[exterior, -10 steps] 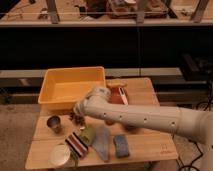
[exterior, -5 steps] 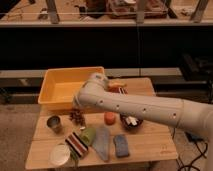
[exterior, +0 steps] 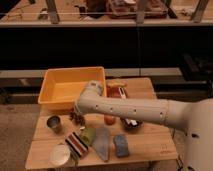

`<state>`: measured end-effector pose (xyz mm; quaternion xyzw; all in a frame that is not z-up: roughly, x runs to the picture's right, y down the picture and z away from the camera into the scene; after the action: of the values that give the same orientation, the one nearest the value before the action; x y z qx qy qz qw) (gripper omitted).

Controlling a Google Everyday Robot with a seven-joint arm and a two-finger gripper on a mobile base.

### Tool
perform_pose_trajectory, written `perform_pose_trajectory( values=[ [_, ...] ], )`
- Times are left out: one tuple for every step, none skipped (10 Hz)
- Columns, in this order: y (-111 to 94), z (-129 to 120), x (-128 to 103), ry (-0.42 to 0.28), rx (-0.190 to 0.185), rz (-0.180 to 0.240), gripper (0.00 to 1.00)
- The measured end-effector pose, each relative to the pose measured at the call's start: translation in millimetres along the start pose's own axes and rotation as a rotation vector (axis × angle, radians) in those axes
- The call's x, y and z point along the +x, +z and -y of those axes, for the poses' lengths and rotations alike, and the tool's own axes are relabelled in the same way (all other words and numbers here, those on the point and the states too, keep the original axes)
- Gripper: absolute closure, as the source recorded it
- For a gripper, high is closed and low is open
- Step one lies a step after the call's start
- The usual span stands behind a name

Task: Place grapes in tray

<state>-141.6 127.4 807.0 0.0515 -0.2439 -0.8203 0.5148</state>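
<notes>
The grapes, a small dark bumpy cluster, lie on the wooden table just in front of the tray's front wall. The tray is a large yellow bin at the table's back left and looks empty. My white arm reaches in from the right and bends down at the tray's front right corner. The gripper hangs at its end, directly above and close to the grapes. A smooth orange fruit lies to the right of the grapes.
A metal cup stands left of the grapes. In front lie a striped item, a green item, a grey cloth, a blue sponge and a white round dish. A dark bowl and red packet are partly behind the arm.
The arm's bend is still close to the tray's front right corner. The grapes stay in the same place on the table.
</notes>
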Motion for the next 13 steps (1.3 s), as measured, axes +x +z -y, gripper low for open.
perform_pose_trajectory(
  values=[
    [16,0,-6,0.010,-0.002,0.009,0.27],
    [27,1,-8,0.015,-0.006,0.014,0.27],
    [39,3,-9,0.021,-0.013,0.011,0.27],
    [42,2,-7,0.027,-0.021,0.002,0.27],
    [43,2,-3,0.034,-0.027,-0.010,0.27],
    [41,2,1,0.038,-0.030,-0.017,0.27],
    [43,6,6,0.039,-0.025,-0.024,0.27],
    [46,8,8,0.039,-0.022,-0.025,0.27],
    [53,11,10,0.038,-0.019,-0.023,0.27],
    [60,11,10,0.041,-0.023,-0.018,0.27],
    [69,10,8,0.043,-0.029,-0.008,0.29],
    [77,10,6,0.045,-0.033,0.002,0.34],
    [86,9,2,0.050,-0.040,0.010,0.46]
  ],
)
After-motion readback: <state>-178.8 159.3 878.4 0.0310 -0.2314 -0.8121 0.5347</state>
